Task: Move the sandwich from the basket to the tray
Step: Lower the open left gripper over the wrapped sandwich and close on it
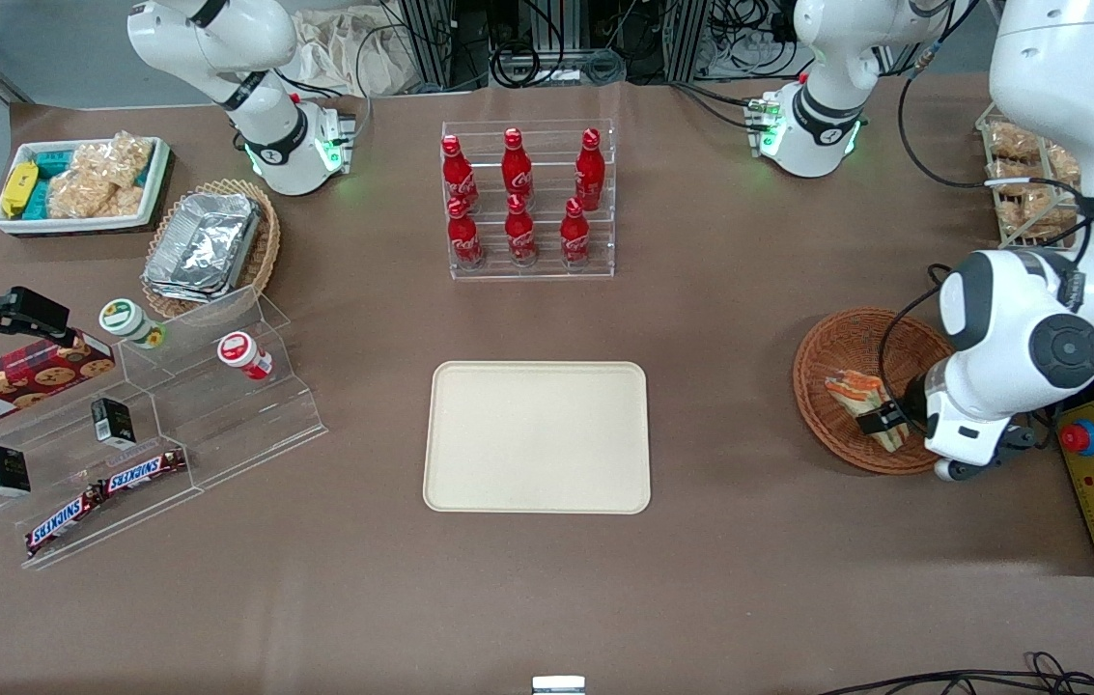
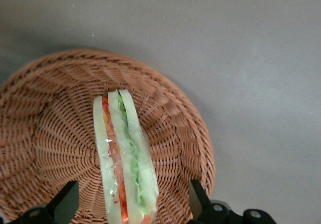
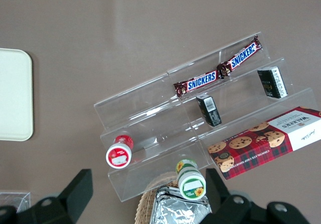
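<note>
The sandwich point(image 1: 863, 403) lies in the round reddish-brown basket point(image 1: 827, 362), which sits on the brown table point(image 1: 720, 319) toward the working arm's end. From the left wrist view the sandwich point(image 2: 124, 158) stands on its edge on the woven floor of the basket point(image 2: 55, 128), showing pale bread slices with a red layer and a green layer between them under clear wrap. The gripper point(image 1: 880, 422) hangs over the basket, still well above the sandwich, with its two dark fingers point(image 2: 64, 201) spread wide and not touching it. The cream tray point(image 1: 537, 436) lies flat near the middle of the table, well apart from the basket, with nothing on it. Farther from the front camera than the tray, a clear rack point(image 1: 529, 201) holds six red bottles point(image 1: 518, 164). Toward the parked arm's end stand a clear stepped shelf point(image 1: 209, 405) with chocolate bars point(image 1: 107, 492), a cookie box point(image 1: 20, 378), and a lighter basket with foil containers point(image 1: 204, 243).
</note>
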Tool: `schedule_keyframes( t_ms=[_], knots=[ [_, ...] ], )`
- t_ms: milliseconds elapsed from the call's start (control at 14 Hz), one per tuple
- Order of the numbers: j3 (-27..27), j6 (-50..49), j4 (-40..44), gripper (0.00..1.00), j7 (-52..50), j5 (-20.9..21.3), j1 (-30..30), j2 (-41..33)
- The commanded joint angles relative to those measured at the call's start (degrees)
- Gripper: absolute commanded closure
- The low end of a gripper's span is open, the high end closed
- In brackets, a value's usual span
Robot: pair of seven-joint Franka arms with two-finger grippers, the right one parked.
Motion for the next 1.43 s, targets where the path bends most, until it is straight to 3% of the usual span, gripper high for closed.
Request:
schedule_keyframes(
  t_ms=[0, 143, 357, 500, 714, 929, 1143, 1357],
  knots=[
    [-0.3, 3.4, -1.6, 0.02, -2.1, 1.2, 0.9, 1.6],
    [-0.3, 6.1, -3.0, 0.05, -2.8, 1.9, 1.0, 2.1],
    [-0.3, 7.2, -3.7, 0.27, -4.2, 2.0, 1.3, 3.0],
    [-0.3, 7.1, -3.9, 0.64, -4.0, 2.3, 1.2, 2.9],
    [-0.4, 3.8, -3.0, 0.97, -3.7, 2.8, 1.0, 1.4],
    [-1.1, -12.7, 4.8, 1.00, -3.3, 2.7, 0.6, -1.7],
    [-3.8, -31.4, 21.3, 1.00, -3.4, 1.6, 0.8, -1.6],
    [-4.1, -40.5, 34.9, 1.00, -2.7, -3.9, 0.6, -0.6]
  ],
)
